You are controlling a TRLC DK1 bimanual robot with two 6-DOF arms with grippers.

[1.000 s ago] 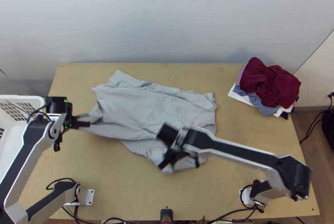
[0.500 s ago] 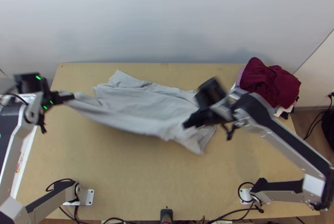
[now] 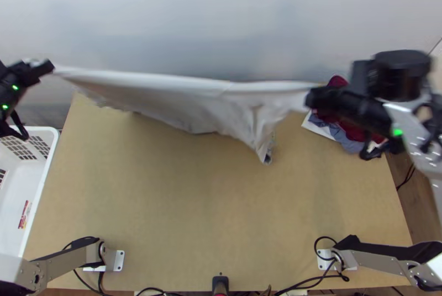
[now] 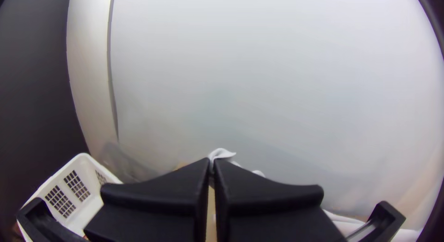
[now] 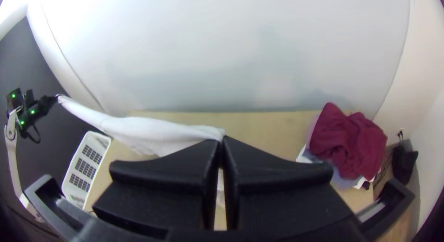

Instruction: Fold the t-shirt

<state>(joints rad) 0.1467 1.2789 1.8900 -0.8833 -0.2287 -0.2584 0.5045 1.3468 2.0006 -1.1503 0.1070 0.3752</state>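
Stretched between both grippers, the light grey t-shirt (image 3: 188,100) hangs above the table's far part, a corner dangling near the middle right. At the far left, my left gripper (image 3: 51,68) is shut on one end. My right gripper (image 3: 310,99) is shut on the other end, beside the clothes pile. In the left wrist view, a tuft of the t-shirt (image 4: 221,154) pokes out between the closed fingers of my left gripper (image 4: 212,164). The right wrist view has the t-shirt (image 5: 152,133) running from my right gripper (image 5: 222,142) to the left arm's gripper.
A pile of dark red, blue and white clothes (image 5: 342,140) lies at the table's far right corner. Along the left edge stands a white basket (image 3: 47,169). Bare wood covers the table's (image 3: 199,213) middle and near part.
Both grippers have moved apart and toward the far side, the right one travelling rightward. The t-shirt, earlier mostly lying on the table, is now lifted and pulled out wide between them.
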